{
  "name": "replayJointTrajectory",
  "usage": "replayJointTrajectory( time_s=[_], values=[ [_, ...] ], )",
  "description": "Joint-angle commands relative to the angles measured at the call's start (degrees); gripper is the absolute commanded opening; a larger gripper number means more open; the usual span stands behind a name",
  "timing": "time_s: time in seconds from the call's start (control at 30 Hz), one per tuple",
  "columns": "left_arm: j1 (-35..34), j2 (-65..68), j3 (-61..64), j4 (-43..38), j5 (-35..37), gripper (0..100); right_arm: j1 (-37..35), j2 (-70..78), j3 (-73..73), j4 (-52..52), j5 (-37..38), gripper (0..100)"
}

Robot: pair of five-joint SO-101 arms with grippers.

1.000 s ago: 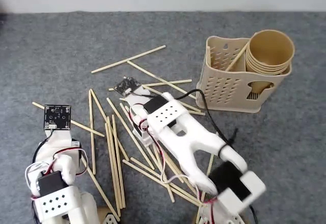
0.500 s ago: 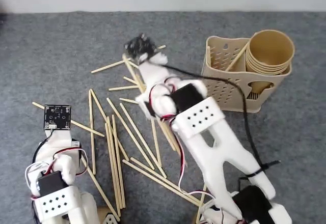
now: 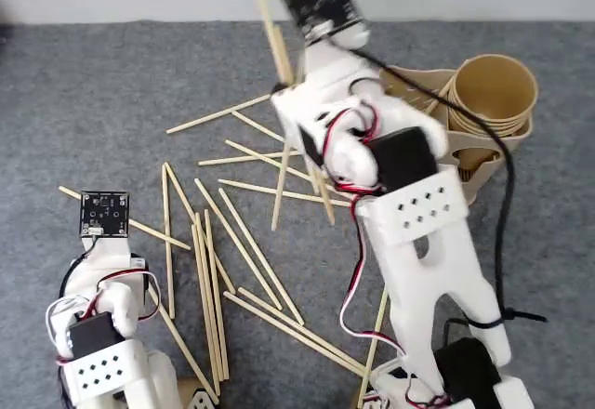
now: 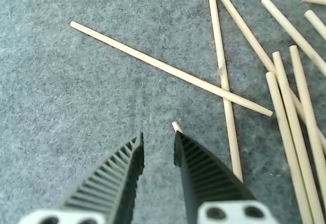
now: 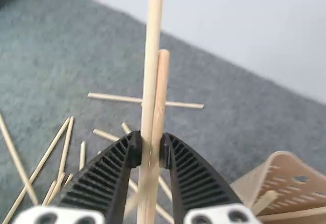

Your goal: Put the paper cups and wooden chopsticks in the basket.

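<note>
**Q:** What do the fingers on the right hold, and why in that way?

**A:** We see the right gripper (image 5: 150, 150) clamped on three wooden chopsticks (image 5: 154, 76). Its fingers (image 5: 114, 170) press the three together with no gap left. We judge that the pinch sits partway along the sticks so that all lift as one and ride clear of the mat (image 3: 139, 84) on the way to the basket (image 5: 285, 183).

**Q:** Which way does the bundle point?

**A:** Its long axis runs straight out past the fingertips and back beneath the palm. One stick ends short of another. The basket lies near the fingers, off to one side and not under them. The paper cups (image 3: 493, 93) are stacked inside it, with a leaning chopstick (image 3: 433, 102) beside them. We judge that the bundle must be swung over the rim and tipped end-down. Loose chopsticks (image 3: 246, 242) lie scattered on the mat below.

**Q:** And the other arm?

**A:** We see the left gripper (image 4: 157, 142) narrowly parted and holding nothing. A stick end (image 4: 177, 127) shows at one fingertip, and we cannot tell whether it touches. Beyond the tips, a single chopstick (image 4: 168, 68) lies crosswise.
</note>
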Motion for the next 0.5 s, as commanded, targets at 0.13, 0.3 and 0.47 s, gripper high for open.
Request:
replayJointTrajectory(
  time_s=[0.13, 0.3, 0.47],
  values=[
    [-0.26, -0.62, -0.48, -1.14, 0.35, 9, 7.34, -2.86, -8.53, -8.22, 0.62, 0.8],
    [-0.26, -0.62, -0.48, -1.14, 0.35, 9, 10.95, -2.86, -11.52, -9.10, 0.62, 0.8],
    [-0.26, -0.62, -0.48, -1.14, 0.35, 9, 15.34, -2.77, -11.52, -12.88, 4.04, 0.9]
  ],
)
